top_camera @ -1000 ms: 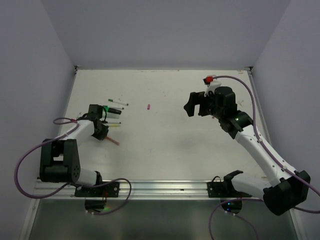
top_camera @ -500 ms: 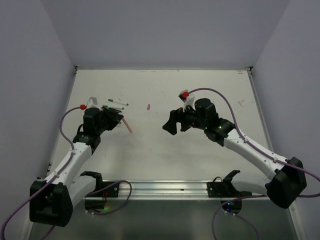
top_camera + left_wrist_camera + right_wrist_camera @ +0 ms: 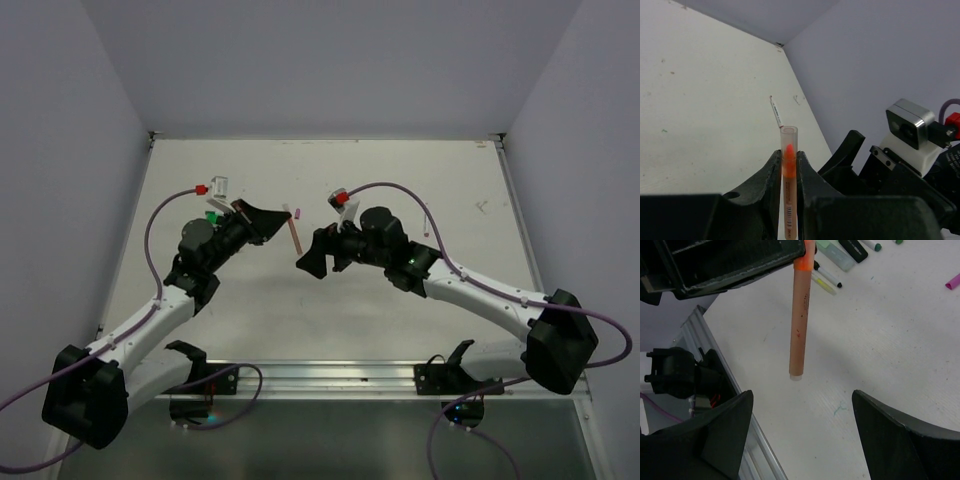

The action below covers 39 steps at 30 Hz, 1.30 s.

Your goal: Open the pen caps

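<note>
Counter [image 3: 400, 190] lies below both tools. My left tool [image 3: 788, 156] is clenched on the orange pen [image 3: 801, 325], held aloft, its long axis pointing into my right tool [image 3: 801, 400], spread wide just beyond its barrel end [image 3: 788, 134], ready to pull.

**Pen** [image 3: 800, 315]: salmon-orange barrel with small dark specks and a brighter orange collar. **Clear cap** [image 3: 788, 134]: transparent over a vivid orange tip. **Left pincer** [image 3: 788, 159] and **right pincer** [image 3: 802, 412]: matte black. **Loose cap** [image 3: 954, 281]: magenta-pink. **Counter** [image 3: 400, 180]: off-white, flecked with faint teal ink marks. **Cable** [image 3: 951, 103]: purple.
</note>
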{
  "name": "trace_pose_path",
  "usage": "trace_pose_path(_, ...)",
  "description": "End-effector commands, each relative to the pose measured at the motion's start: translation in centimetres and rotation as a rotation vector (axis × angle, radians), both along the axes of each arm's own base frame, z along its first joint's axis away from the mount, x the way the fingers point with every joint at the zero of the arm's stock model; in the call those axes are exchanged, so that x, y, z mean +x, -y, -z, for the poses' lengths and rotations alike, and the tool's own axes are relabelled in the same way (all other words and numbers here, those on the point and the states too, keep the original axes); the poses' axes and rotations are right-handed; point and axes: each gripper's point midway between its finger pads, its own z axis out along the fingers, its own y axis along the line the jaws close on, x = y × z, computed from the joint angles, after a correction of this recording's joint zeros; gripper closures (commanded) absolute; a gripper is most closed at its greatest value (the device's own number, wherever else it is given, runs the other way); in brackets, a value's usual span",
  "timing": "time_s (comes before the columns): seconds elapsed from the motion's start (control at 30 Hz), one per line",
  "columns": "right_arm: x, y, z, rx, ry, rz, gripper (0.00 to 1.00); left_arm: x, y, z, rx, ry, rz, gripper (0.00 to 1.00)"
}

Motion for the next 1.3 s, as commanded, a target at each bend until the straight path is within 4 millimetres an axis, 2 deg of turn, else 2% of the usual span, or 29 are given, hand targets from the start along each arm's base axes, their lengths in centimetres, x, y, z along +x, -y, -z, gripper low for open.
trace_pose_path(0.0,1.5,-1.7,-2.6,0.091,0.051,0.037,0.17,-0.7,1.1,-2.7,-0.035,0.143,0.05,1.0)
trace_pose_path(0.17,1.9,-2.7,-3.5,0.109,0.069,0.04,0.24,-1.3,1.9,-2.9,-0.037,0.168,0.075,1.0)
trace_pose_path(0.4,2.6,-2.9,-4.5,0.12,0.105,0.06,0.42,-1.9,2.2,-3.1,-0.048,0.19,0.095,1.0)
trace_pose_path(0.5,2.7,-3.1,-4.4,0.121,0.099,0.053,0.54,-2.1,2.4,-3.3,-0.061,0.194,0.106,1.0)
trace_pose_path(0.53,2.7,-3.1,-4.4,0.124,0.099,0.054,0.62,-2.2,2.4,-3.4,-0.064,0.2,0.109,1.0)
trace_pose_path(0.63,2.5,-3.2,-4.2,0.122,0.094,0.047,0.76,-2.3,2.6,-3.4,-0.061,0.197,0.118,1.0)
trace_pose_path(0.67,2.5,-3.1,-4.1,0.121,0.094,0.046,0.88,-2.3,2.7,-3.3,-0.054,0.198,0.121,0.99)
trace_pose_path(0.73,2.3,-2.8,-4.1,0.11,0.097,0.045,0.97,-2.2,2.6,-3.2,-0.04,0.195,0.12,0.91)
trace_pose_path(0.77,2.3,-2.6,-4.0,0.102,0.1,0.049,1.0,-2.2,2.6,-3.2,-0.032,0.203,0.119,0.78)
trace_pose_path(0.83,2.1,-2.2,-3.8,0.082,0.111,0.047,1.0,-2.3,2.6,-3.0,-0.014,0.2,0.123,0.64)
trace_pose_path(0.9,1.8,-1.8,-3.6,0.062,0.127,0.036,1.0,-2.0,2.6,-3.4,0.014,0.212,0.121,0.57)
trace_pose_path(0.93,1.7,-1.5,-3.3,0.045,0.123,0.032,1.0,-1.9,2.7,-2.9,0.039,0.192,0.124,0.51)
trace_pose_path(1.0,1.4,-1.4,-2.9,0.022,0.133,0.016,1.0,-1.7,2.9,-3.7,0.061,0.212,0.134,0.49)
trace_pose_path(1.13,1.1,-1.2,-2.4,0.004,0.134,-0.004,1.0,-1.3,3.3,-3.4,0.088,0.202,0.154,0.49)
trace_pose_path(1.27,0.9,-1.2,-2.2,-0.001,0.132,-0.011,1.0,-1.0,3.8,-3.6,0.1,0.203,0.174,0.53)
